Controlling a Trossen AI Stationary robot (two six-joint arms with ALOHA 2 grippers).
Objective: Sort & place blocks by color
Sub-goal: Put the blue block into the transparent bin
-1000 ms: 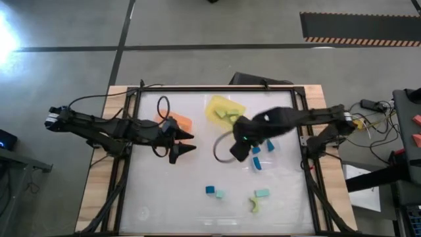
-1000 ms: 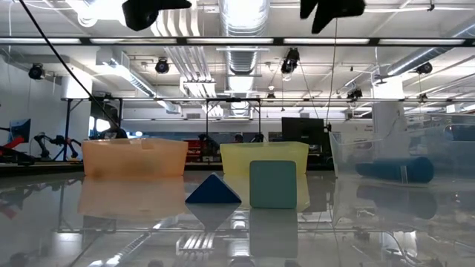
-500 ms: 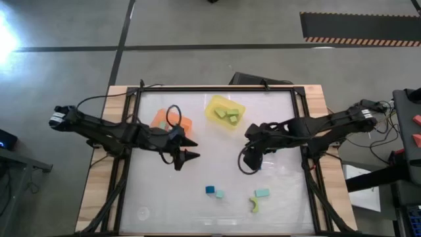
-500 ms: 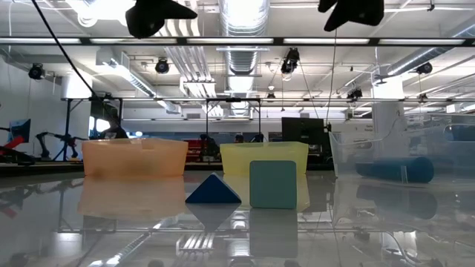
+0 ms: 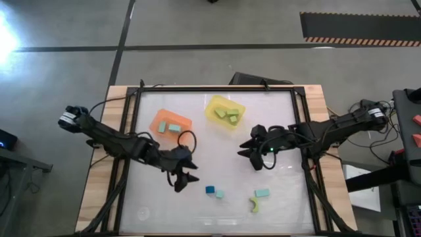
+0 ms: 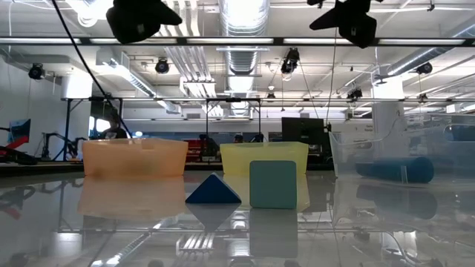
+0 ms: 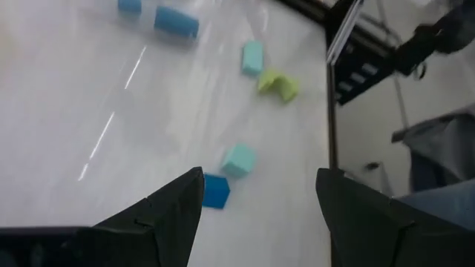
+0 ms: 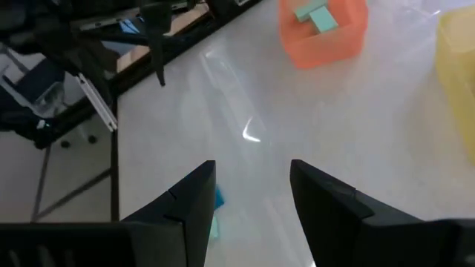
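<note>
The left gripper (image 5: 186,178) had swung toward the loose blue block (image 5: 210,189), jaws spread empty to take it; the right gripper (image 5: 249,154) hung back, released.

Two slim dark arms: the left arm (image 5: 125,145) has a pale grey cap at nine o'clock and a looping black cable; the right arm (image 5: 316,131) shows a small green light.
</note>
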